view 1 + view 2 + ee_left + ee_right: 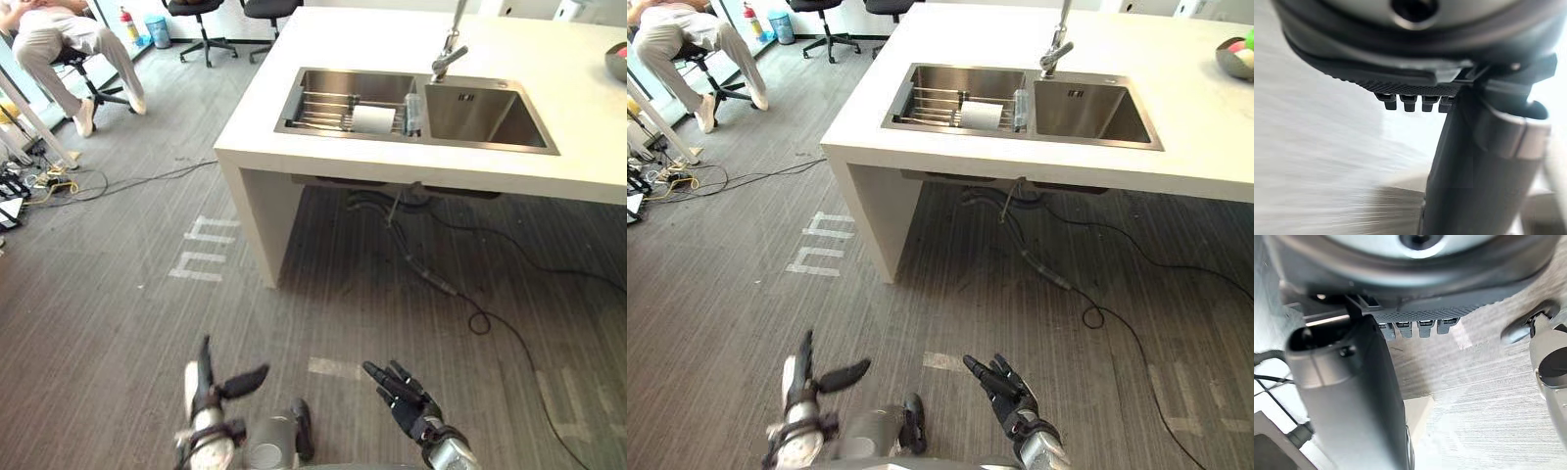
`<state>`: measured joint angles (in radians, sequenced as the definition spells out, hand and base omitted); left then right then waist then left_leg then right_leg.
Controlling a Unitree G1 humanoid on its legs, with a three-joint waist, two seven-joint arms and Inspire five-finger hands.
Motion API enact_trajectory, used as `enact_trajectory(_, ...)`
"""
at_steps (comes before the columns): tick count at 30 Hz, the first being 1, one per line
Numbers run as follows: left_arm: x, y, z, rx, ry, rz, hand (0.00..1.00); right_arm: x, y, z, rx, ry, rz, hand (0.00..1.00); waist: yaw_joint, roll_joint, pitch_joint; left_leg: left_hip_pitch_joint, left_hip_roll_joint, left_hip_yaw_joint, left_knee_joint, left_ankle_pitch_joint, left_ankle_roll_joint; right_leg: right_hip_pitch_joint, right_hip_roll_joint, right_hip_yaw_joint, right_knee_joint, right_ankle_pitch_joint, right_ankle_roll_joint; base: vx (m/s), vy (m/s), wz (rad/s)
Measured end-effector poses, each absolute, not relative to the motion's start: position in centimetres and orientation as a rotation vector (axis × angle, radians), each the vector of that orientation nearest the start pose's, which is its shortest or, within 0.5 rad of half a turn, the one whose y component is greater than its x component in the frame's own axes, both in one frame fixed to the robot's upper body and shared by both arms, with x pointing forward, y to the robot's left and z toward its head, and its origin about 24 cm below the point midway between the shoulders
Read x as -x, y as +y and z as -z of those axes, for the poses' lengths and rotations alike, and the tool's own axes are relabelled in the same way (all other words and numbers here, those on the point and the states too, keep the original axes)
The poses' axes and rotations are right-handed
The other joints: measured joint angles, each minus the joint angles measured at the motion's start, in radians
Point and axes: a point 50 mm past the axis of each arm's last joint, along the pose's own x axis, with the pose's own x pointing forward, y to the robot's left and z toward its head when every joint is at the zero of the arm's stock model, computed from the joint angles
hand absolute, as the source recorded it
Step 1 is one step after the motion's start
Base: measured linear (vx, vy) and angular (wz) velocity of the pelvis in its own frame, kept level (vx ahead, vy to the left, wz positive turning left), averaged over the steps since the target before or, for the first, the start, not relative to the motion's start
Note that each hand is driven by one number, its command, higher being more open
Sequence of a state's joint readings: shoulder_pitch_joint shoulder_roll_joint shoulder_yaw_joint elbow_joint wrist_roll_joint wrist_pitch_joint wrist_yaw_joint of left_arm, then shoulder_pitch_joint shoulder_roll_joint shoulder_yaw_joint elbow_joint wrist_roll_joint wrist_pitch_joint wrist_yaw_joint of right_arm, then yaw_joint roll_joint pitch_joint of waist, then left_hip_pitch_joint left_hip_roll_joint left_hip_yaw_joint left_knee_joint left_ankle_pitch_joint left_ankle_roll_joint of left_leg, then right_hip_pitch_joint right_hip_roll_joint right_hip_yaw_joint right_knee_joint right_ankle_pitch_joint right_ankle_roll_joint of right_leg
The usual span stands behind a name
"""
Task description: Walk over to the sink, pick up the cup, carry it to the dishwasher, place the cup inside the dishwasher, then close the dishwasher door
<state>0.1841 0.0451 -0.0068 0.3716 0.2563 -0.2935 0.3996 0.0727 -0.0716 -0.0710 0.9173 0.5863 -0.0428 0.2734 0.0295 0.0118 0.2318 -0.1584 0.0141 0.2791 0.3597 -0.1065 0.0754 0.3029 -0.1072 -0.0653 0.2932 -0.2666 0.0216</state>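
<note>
Your left robot hand (208, 397) and right robot hand (409, 403) hang released at bottom; cup (372, 119) in the bench (323, 39) sink (490, 117) above; person (59, 34) seated upper left.

A white surface (392, 29) on slab legs stands on a grey striped floor (98, 323). A metal tap (449, 54) rises from its far side. At the right edge of the surface sits a dark bowl (1236, 57) with green and pink things in it, perhaps fruit. White tape marks (201, 250) lie on the floor near the left leg of the surface, with a single strip (333, 367) closer in. A black cable (470, 304) trails out from under the surface. At far left a person (59, 34) sits, legs stretched out, near a tangle of wires (49, 181). Behind stand two black office chairs (201, 20), a red fire extinguisher (128, 24) and a blue bin (157, 29).
</note>
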Motion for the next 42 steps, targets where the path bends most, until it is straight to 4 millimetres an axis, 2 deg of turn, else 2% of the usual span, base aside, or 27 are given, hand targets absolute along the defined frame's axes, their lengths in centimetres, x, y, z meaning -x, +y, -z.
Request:
enact_trajectory(1, -19.7, 17.7, 2.9, -0.347, 0.107, -0.319, 1.00, -12.8, -18.1, 14.3, -0.608, 0.810, 0.179, 1.00, -0.001, -0.005, -0.012, 0.018, -0.020, 0.006, -0.034, 0.000, 0.001, -0.033, -0.017, -0.006, 0.069, 0.002, 0.006, 0.28, 0.075, -0.04)
enact_trajectory(2, -20.7, 17.3, 0.7, -0.405, -0.015, -0.305, 1.00, -11.9, -18.4, 14.5, -0.604, 0.834, 0.206, 1.00, -0.002, -0.011, -0.031, 0.055, -0.047, 0.011, -0.088, 0.002, 0.006, -0.087, -0.046, -0.023, 0.196, 0.020, 0.039, 0.32, 0.089, -0.02)
enact_trajectory(3, -21.4, 17.3, -1.2, -0.450, -0.111, -0.298, 1.00, -11.6, -18.5, 14.5, -0.603, 0.839, 0.221, 1.00, -0.007, -0.014, -0.031, 0.096, -0.064, 0.009, -0.112, 0.006, 0.020, -0.130, -0.077, -0.044, 0.329, 0.056, 0.100, 0.40, 0.108, 0.06)
enact_trajectory(4, -22.2, 17.4, -4.4, -0.530, -0.278, -0.295, 1.00, -11.0, -19.1, 14.5, -0.601, 0.830, 0.268, 1.00, -0.021, -0.026, -0.036, 0.158, -0.090, 0.002, -0.132, -0.012, 0.029, -0.228, -0.139, -0.057, 0.581, 0.174, 0.196, 0.35, 0.082, 0.09)
enact_trajectory(5, -22.4, 17.4, -5.1, -0.546, -0.313, -0.292, 1.00, -11.1, -19.2, 14.5, -0.602, 0.821, 0.274, 1.00, -0.024, -0.028, -0.037, 0.169, -0.093, 0.000, -0.136, -0.016, 0.029, -0.249, -0.157, -0.058, 0.647, 0.188, 0.189, 0.33, 0.040, 0.27)
enact_trajectory(6, -23.0, 17.3, -7.3, -0.585, -0.434, -0.274, 1.00, -11.4, -19.5, 14.2, -0.598, 0.796, 0.288, 1.00, -0.041, -0.029, -0.040, 0.220, -0.104, -0.021, -0.151, -0.024, 0.032, -0.326, -0.204, -0.089, 0.859, 0.183, 0.161, 0.29, -0.001, 0.31)
enact_trajectory(8, -23.3, 16.8, -9.6, -0.603, -0.594, -0.267, 1.00, -11.9, -19.6, 13.9, -0.578, 0.772, 0.271, 1.00, -0.050, -0.019, -0.059, 0.285, -0.089, -0.026, -0.210, -0.022, 0.024, -0.426, -0.237, -0.139, 0.975, 0.135, 0.068, 0.25, -0.032, 0.18)
enact_trajectory(11, -23.7, 16.2, -11.5, -0.628, -0.730, -0.265, 1.00, -12.8, -19.1, 13.5, -0.585, 0.735, 0.254, 1.00, -0.051, -0.017, -0.061, 0.366, -0.043, -0.021, -0.267, -0.018, -0.010, -0.529, -0.235, -0.211, 0.802, 0.065, 0.004, 0.22, -0.123, -0.10)
enact_trajectory(14, -23.9, 15.7, -11.6, -0.643, -0.746, -0.228, 1.00, -13.4, -18.6, 13.3, -0.582, 0.727, 0.246, 1.00, -0.070, -0.011, -0.055, 0.413, 0.027, -0.019, -0.257, -0.057, -0.074, -0.550, -0.188, -0.275, 0.424, 0.064, 0.013, 0.24, -0.252, -0.10)
enact_trajectory(16, -24.0, 15.4, -11.5, -0.653, -0.738, -0.208, 1.00, -13.1, -18.4, 13.4, -0.585, 0.743, 0.260, 1.00, -0.072, -0.021, -0.056, 0.430, 0.061, -0.020, -0.210, -0.110, -0.121, -0.529, -0.145, -0.230, 0.149, 0.132, 0.033, 0.28, -0.360, -0.08)
enact_trajectory(17, -24.1, 15.2, -11.4, -0.661, -0.729, -0.197, 1.00, -12.5, -18.4, 13.6, -0.598, 0.760, 0.279, 1.00, -0.073, -0.042, -0.056, 0.451, 0.066, -0.025, -0.170, -0.163, -0.153, -0.491, -0.128, -0.187, 0.057, 0.266, 0.061, 0.37, -0.420, 0.04)
enact_trajectory(18, -24.1, 14.7, -10.9, -0.653, -0.698, -0.177, 1.00, -12.2, -19.0, 13.7, -0.603, 0.764, 0.307, 1.00, -0.076, -0.010, -0.065, 0.459, 0.109, -0.029, -0.149, -0.186, -0.172, -0.483, -0.090, -0.192, 0.078, 0.270, 0.025, 0.37, -0.409, 0.07)
enact_trajectory(20, -24.2, 13.8, -10.9, -0.650, -0.705, -0.153, 1.00, -12.1, -19.8, 13.6, -0.598, 0.767, 0.317, 1.00, -0.076, 0.021, -0.071, 0.462, 0.156, -0.047, -0.127, -0.203, -0.186, -0.489, -0.054, -0.204, 0.129, 0.215, 0.001, 0.26, -0.294, 0.02)
enact_trajectory(24, -24.4, 12.3, -11.7, -0.637, -0.741, -0.089, 1.00, -11.5, -20.6, 13.2, -0.607, 0.752, 0.341, 1.00, -0.079, 0.037, -0.083, 0.477, 0.211, -0.048, -0.118, -0.262, -0.196, -0.543, -0.032, -0.218, 0.295, 0.085, -0.015, 0.19, -0.205, -0.01)
enact_trajectory(25, -24.4, 12.2, -11.8, -0.642, -0.737, -0.072, 1.00, -11.5, -20.7, 13.1, -0.610, 0.751, 0.342, 1.00, -0.079, 0.047, -0.090, 0.486, 0.221, -0.037, -0.118, -0.274, -0.158, -0.546, -0.013, -0.221, 0.311, 0.059, -0.023, 0.26, -0.185, -0.16)
enact_trajectory(27, -24.5, 12.0, -11.8, -0.654, -0.715, -0.045, 1.00, -11.1, -20.9, 13.3, -0.582, 0.786, 0.332, 1.00, -0.075, 0.068, -0.091, 0.326, 0.301, -0.057, 0.244, -0.202, -0.070, -0.499, 0.030, -0.236, 0.246, 0.053, -0.040, 0.32, -0.217, -0.17)
enact_trajectory(28, -24.5, 11.8, -11.9, -0.658, -0.698, -0.031, 1.00, -10.7, -21.1, 13.2, -0.564, 0.800, 0.325, 1.00, -0.075, 0.088, -0.084, 0.235, 0.362, -0.077, 0.452, -0.084, -0.028, -0.432, 0.071, -0.244, 0.179, 0.058, -0.049, 0.27, -0.147, -0.08)
enact_trajectory(29, -24.4, 11.8, -12.0, -0.659, -0.695, -0.023, 1.00, -10.6, -21.2, 13.3, -0.558, 0.807, 0.323, 1.00, -0.075, 0.093, -0.080, 0.201, 0.391, -0.085, 0.532, -0.018, -0.033, -0.393, 0.088, -0.244, 0.143, 0.061, -0.054, 0.34, -0.072, -0.02)
enact_trajectory(30, -24.3, 11.7, -12.0, -0.658, -0.692, -0.006, 1.00, -9.8, -21.1, 13.6, -0.548, 0.842, 0.321, 1.00, -0.075, 0.091, -0.079, 0.153, 0.403, -0.088, 0.624, -0.053, -0.057, -0.317, 0.097, -0.246, 0.087, 0.069, -0.067, 0.38, -0.045, -0.02)
enact_trajectory(31, -24.4, 11.8, -12.0, -0.661, -0.679, 0.018, 1.00, -8.9, -21.3, 14.1, -0.532, 0.891, 0.324, 1.00, -0.076, 0.075, -0.074, 0.137, 0.370, -0.048, 0.570, -0.131, -0.067, -0.231, 0.090, -0.240, 0.014, 0.076, -0.067, 0.39, -0.030, -0.06)
enact_trajectory(33, -24.4, 12.0, -12.0, -0.671, -0.675, 0.034, 1.00, -8.6, -21.4, 14.3, -0.520, 0.917, 0.321, 1.00, -0.076, 0.079, -0.078, 0.131, 0.330, -0.007, 0.450, -0.171, -0.081, -0.186, 0.082, -0.229, -0.033, 0.085, -0.056, 0.38, -0.011, -0.19)
enact_trajectory(34, -24.4, 12.2, -12.1, -0.693, -0.671, 0.053, 1.00, -8.5, -21.6, 14.5, -0.511, 0.932, 0.320, 1.00, -0.074, 0.076, -0.086, 0.126, 0.268, 0.022, 0.273, -0.175, -0.082, -0.173, 0.060, -0.214, -0.054, 0.094, -0.038, 0.36, 0.027, -0.31)
enact_trajectory(35, -24.4, 12.2, -12.2, -0.706, -0.670, 0.066, 1.00, -8.7, -21.7, 14.4, -0.497, 0.937, 0.308, 1.00, -0.075, 0.079, -0.093, 0.115, 0.220, 0.028, 0.123, -0.145, -0.095, -0.175, 0.051, -0.209, -0.060, 0.097, -0.027, 0.35, 0.057, -0.29)
enact_trajectory(36, -24.8, 11.9, -12.6, -0.716, -0.675, 0.086, 1.00, -8.8, -22.0, 14.4, -0.482, 0.936, 0.297, 1.00, -0.079, 0.096, -0.104, 0.095, 0.179, 0.025, -0.046, -0.002, -0.097, -0.182, 0.055, -0.204, -0.062, 0.094, -0.015, 0.35, 0.091, -0.26)
enact_trajectory(37, -25.0, 11.9, -12.6, -0.728, -0.670, 0.095, 1.00, -8.9, -22.0, 14.4, -0.482, 0.942, 0.300, 1.00, -0.075, 0.097, -0.109, 0.107, 0.167, 0.021, -0.078, 0.042, -0.118, -0.183, 0.050, -0.192, -0.057, 0.087, -0.003, 0.42, 0.086, -0.17)
enact_trajectory(39, -25.9, 12.1, -11.8, -0.794, -0.587, 0.164, 1.00, -8.4, -21.2, 14.8, -0.505, 0.966, 0.312, 1.00, -0.100, 0.056, -0.133, 0.207, 0.098, 0.033, -0.269, 0.111, -0.108, -0.174, 0.010, -0.199, -0.046, 0.083, 0.002, 0.34, 0.066, 0.10)
enact_trajectory(42, -27.4, 12.5, -11.0, -0.886, -0.478, 0.251, 1.00, -8.4, -21.4, 14.7, -0.502, 0.970, 0.309, 1.00, -0.122, 0.063, -0.129, 0.273, 0.110, 0.012, -0.318, 0.122, -0.106, -0.201, 0.009, -0.189, 0.058, 0.058, -0.003, 0.20, -0.001, 0.21)
